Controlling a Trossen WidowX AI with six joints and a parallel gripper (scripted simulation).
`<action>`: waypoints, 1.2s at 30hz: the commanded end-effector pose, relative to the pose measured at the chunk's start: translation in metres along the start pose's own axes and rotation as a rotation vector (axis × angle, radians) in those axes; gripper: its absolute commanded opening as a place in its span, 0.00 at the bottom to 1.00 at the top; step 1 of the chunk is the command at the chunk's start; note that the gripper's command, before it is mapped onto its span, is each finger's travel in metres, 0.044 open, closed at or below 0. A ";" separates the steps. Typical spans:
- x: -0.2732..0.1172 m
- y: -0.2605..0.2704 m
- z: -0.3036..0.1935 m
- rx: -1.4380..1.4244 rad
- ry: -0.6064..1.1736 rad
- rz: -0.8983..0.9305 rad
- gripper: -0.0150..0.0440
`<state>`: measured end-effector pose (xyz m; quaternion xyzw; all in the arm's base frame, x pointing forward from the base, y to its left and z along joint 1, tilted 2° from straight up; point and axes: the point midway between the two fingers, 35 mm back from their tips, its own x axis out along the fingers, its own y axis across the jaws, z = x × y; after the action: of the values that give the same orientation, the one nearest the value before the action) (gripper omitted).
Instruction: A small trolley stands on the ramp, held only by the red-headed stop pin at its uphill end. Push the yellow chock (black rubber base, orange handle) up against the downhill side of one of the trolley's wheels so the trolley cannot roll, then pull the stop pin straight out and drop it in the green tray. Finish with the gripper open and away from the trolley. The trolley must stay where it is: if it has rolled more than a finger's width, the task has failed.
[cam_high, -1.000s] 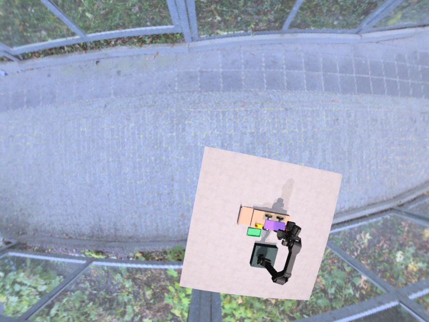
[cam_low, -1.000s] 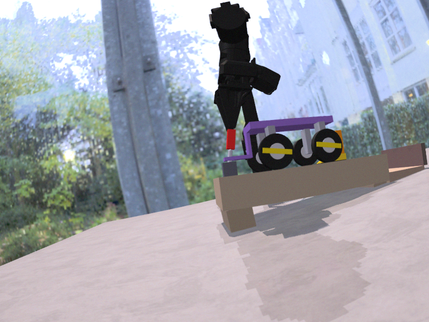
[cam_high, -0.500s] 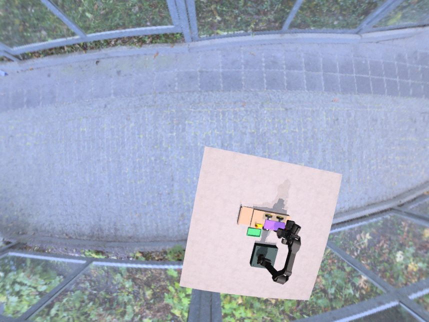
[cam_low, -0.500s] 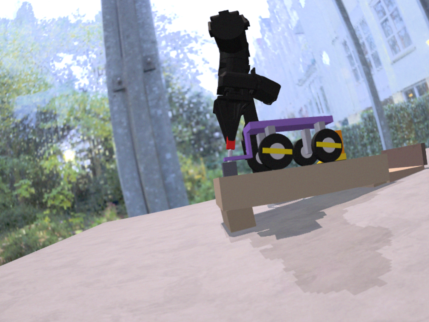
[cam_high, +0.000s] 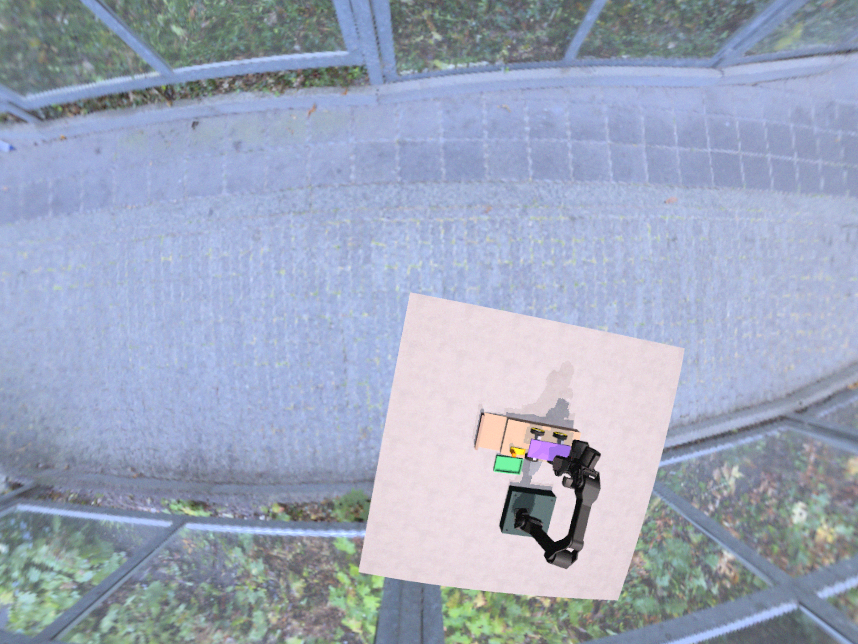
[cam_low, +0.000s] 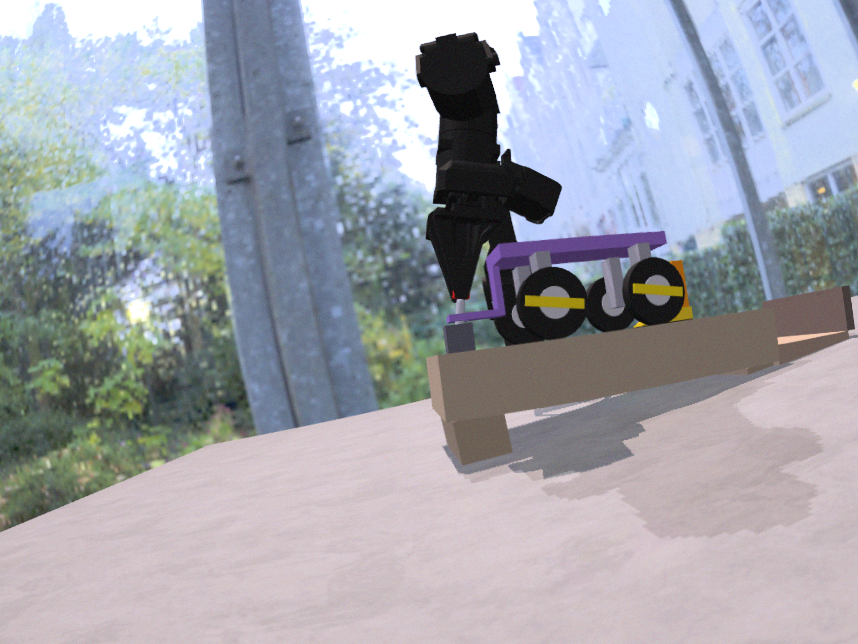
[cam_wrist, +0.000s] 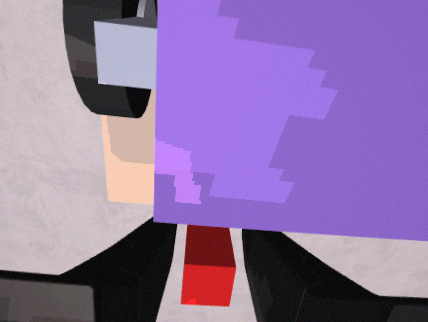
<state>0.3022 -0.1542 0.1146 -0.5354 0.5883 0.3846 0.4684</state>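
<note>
The purple trolley (cam_high: 547, 449) (cam_low: 582, 250) (cam_wrist: 225, 110) stands on the ramp (cam_high: 491, 431) (cam_low: 609, 360). The yellow chock (cam_high: 517, 451) (cam_low: 684, 313) with its orange handle sits at the downhill side of the robot-side downhill wheel and looks to be against it. The stop pin (cam_low: 460, 305) (cam_wrist: 208, 285) is upright in its grey block at the uphill end. My gripper (cam_low: 458, 296) (cam_wrist: 210, 219) points down around its red head, one finger on each side. Narrow gaps show beside the head in the wrist view; the fingertips are hidden there by the deck.
The green tray (cam_high: 508, 465) lies beside the ramp on the robot's side, close to the chock. The dark robot base (cam_high: 510, 524) is behind it. The trolley's deck edge is very close to my fingers. The ramp has a raised lip (cam_low: 846, 308) at its lower end.
</note>
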 end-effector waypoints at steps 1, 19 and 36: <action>0.000 0.000 0.000 0.000 0.000 0.000 0.39; -0.007 0.002 -0.001 -0.004 -0.001 0.006 0.25; -0.021 0.003 -0.002 -0.005 -0.002 0.007 0.25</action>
<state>0.2982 -0.1499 0.1303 -0.5337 0.5874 0.3906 0.4664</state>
